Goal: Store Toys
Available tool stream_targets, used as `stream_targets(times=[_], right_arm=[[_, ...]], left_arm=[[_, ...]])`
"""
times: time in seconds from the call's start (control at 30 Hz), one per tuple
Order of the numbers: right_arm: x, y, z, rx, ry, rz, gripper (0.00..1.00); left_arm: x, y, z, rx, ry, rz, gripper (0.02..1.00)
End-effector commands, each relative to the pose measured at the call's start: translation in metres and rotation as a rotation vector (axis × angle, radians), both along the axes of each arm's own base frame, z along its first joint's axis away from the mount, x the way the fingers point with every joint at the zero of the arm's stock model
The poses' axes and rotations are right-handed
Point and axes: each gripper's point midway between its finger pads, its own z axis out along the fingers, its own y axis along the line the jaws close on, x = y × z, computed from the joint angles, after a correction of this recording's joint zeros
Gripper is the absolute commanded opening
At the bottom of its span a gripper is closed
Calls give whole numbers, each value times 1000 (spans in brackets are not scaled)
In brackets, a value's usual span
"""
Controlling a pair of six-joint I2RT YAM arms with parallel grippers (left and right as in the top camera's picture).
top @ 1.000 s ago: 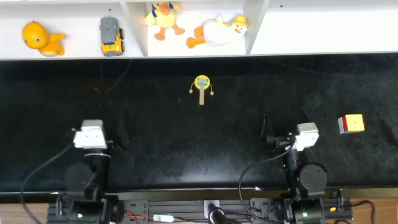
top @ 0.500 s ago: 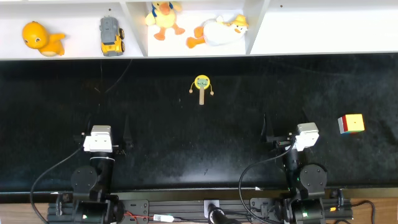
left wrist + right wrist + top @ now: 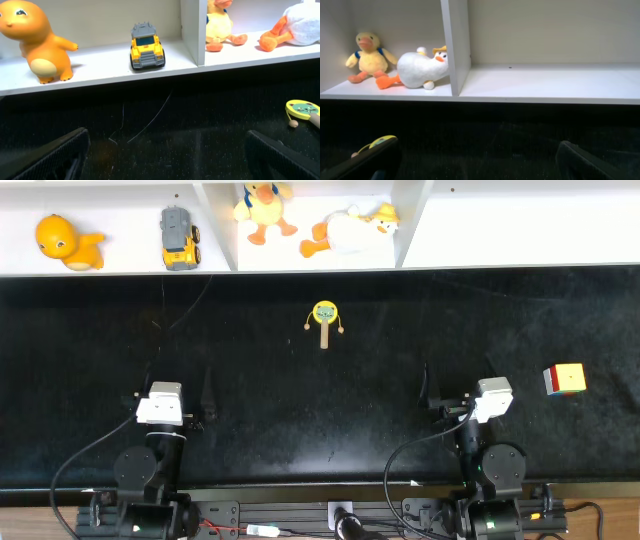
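A black surface [image 3: 250, 410] runs in front of a white shelf [image 3: 500, 230] whose dividers split it into compartments. In the left compartment an orange dinosaur figure [image 3: 68, 242] stands upright near the outer end, and a yellow toy truck [image 3: 180, 238] with a grey bed is parked beside it, closer to the divider, nose towards the surface. The middle compartment holds a yellow duck plush [image 3: 265, 210] sitting upright at the back and a white goose plush [image 3: 350, 230] with orange feet and a small yellow hat lying on its side just beside the duck, against the next divider.

Two toys lie out on the surface. A small rattle drum [image 3: 324, 317] with a yellow-rimmed green face and a wooden handle rests near the shelf edge in front of the middle compartment, handle pointing towards the arms. A multicoloured puzzle cube [image 3: 565, 379] sits well apart from it, far to the right and nearer the right arm's side.

The left gripper [image 3: 166, 137] is well above the surface at the near left, facing the truck, its fingers spread wide with nothing between them. The right gripper [image 3: 479, 145] is well above the surface at the near right, its fingers likewise spread wide and holding nothing; the cube lies off to its outer side
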Motion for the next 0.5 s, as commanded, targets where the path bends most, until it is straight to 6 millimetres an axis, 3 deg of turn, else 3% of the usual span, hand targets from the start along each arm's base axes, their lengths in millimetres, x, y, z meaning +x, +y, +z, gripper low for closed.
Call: stream_targets(times=[0.03,0.5], right_arm=[[1,-3,-4,4,1,-16,993],[1,-3,-6,3,11,-16,996]], left_arm=[[-1,-4,2,13,-10,-23,998],[-1,-4,2,12,-10,-22,998]])
